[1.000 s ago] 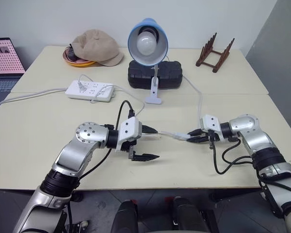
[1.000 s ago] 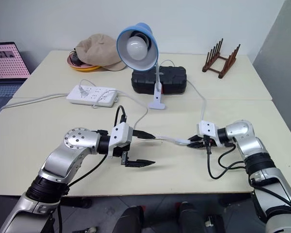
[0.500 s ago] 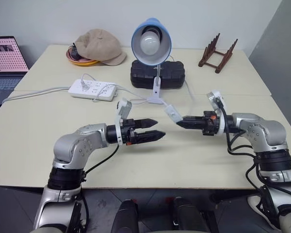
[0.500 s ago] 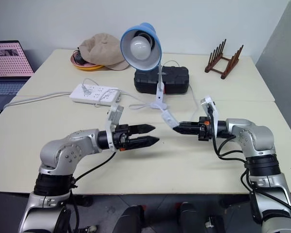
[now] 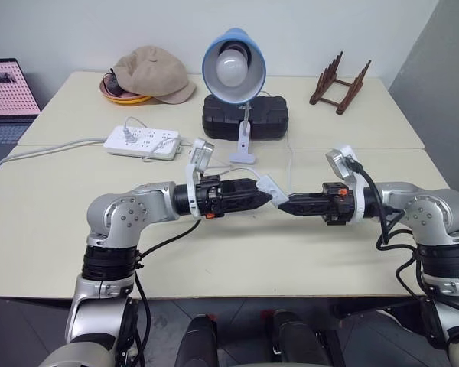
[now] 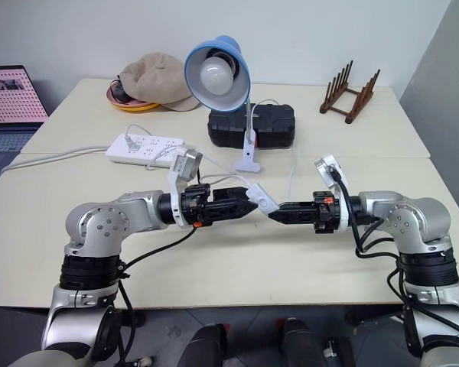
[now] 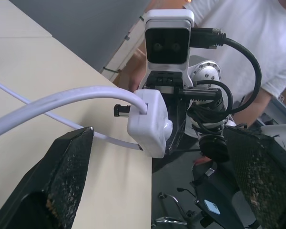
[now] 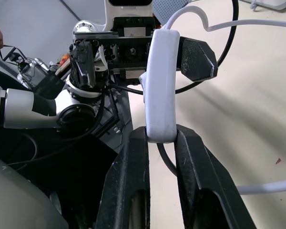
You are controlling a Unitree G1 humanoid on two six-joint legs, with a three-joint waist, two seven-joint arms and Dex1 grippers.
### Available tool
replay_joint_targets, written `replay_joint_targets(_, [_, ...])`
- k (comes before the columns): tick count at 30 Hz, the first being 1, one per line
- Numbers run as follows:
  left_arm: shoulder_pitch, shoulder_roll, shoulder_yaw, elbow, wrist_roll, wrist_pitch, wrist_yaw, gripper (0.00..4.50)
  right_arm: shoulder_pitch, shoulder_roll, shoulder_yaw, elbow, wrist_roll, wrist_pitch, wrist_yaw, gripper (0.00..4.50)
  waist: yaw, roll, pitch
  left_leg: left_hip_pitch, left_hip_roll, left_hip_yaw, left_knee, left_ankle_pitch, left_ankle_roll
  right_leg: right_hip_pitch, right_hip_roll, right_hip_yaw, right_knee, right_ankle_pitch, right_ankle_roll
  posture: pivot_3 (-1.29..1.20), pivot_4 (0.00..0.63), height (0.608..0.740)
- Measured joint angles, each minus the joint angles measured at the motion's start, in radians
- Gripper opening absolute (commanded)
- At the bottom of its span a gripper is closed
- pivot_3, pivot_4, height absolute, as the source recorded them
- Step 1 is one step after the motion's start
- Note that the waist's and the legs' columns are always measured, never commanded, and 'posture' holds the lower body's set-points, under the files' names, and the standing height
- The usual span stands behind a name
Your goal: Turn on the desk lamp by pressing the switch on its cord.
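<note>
The desk lamp (image 5: 233,65) stands clipped at the back of the table, its blue shade facing me. Its thin white cord (image 5: 291,167) runs forward to the white switch (image 5: 268,187), which hangs in the air above the table's middle. My right gripper (image 5: 284,205) is shut on the switch's (image 8: 162,86) lower end, fingers (image 8: 133,181) level and pointing left. My left gripper (image 5: 256,195) points right and is open. Its black fingers (image 7: 66,176) stand wide on either side of the switch (image 7: 150,121) without touching it.
A white power strip (image 5: 141,141) lies at the left with its thicker cable. Behind the lamp sit a black case (image 5: 245,116), a tan cap (image 5: 153,73) on an orange dish, a wooden rack (image 5: 338,80) and a laptop (image 5: 4,99). A person in a white shirt (image 7: 248,43) is nearby.
My right gripper lifted the switch off the table and rolled. My left gripper rose, rolled and moved right until its open fingers flank the switch.
</note>
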Motion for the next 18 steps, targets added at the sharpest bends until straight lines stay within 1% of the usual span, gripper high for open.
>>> replay_joint_targets(4, [0.000, -0.008, -0.003, 0.000, -0.003, 0.000, 0.001, 3.81, 0.003, -0.004, 0.000, -0.009, 0.017, 0.005, -0.013, 0.37, 0.000, 0.000, 0.000, 0.000, 0.000, 0.000, 0.000, 0.000, 0.000, 0.000, 0.000, 0.000, 0.000, 0.000, 0.000, 0.00, 0.150, 0.740])
replay_joint_targets(6, [0.000, -0.009, -0.005, 0.000, -0.003, -0.002, -0.002, 3.36, 0.003, -0.004, 0.000, -0.009, 0.021, 0.006, -0.018, 0.37, 0.000, 0.000, 0.000, 0.000, 0.000, 0.000, 0.000, 0.000, 0.000, 0.000, 0.000, 0.000, 0.000, 0.000, 0.000, 0.00, 0.150, 0.740])
replay_joint_targets(8, [0.000, -0.009, -0.005, 0.000, -0.003, -0.002, -0.003, 3.07, 0.003, -0.004, 0.000, -0.010, 0.026, 0.006, -0.018, 0.37, 0.000, 0.000, 0.000, 0.000, 0.000, 0.000, 0.000, 0.000, 0.000, 0.000, 0.000, 0.000, 0.000, 0.000, 0.000, 0.00, 0.150, 0.740])
replay_joint_targets(14, [0.001, -0.011, -0.005, -0.002, -0.006, -0.002, -0.004, 1.73, 0.003, -0.004, 0.000, -0.013, 0.036, 0.007, -0.021, 0.37, 0.000, 0.000, 0.000, -0.001, 0.000, 0.000, 0.000, 0.000, 0.000, -0.001, 0.000, 0.000, -0.001, 0.000, 0.000, 0.00, 0.150, 0.740])
replay_joint_targets(18, [0.003, -0.011, -0.005, -0.002, -0.009, -0.002, -0.003, 0.97, 0.003, -0.006, 0.001, -0.014, 0.042, 0.007, -0.020, 0.37, 0.000, 0.000, 0.000, -0.002, 0.000, 0.000, 0.000, 0.000, 0.000, -0.001, 0.000, 0.000, -0.001, 0.000, 0.000, 0.00, 0.150, 0.740])
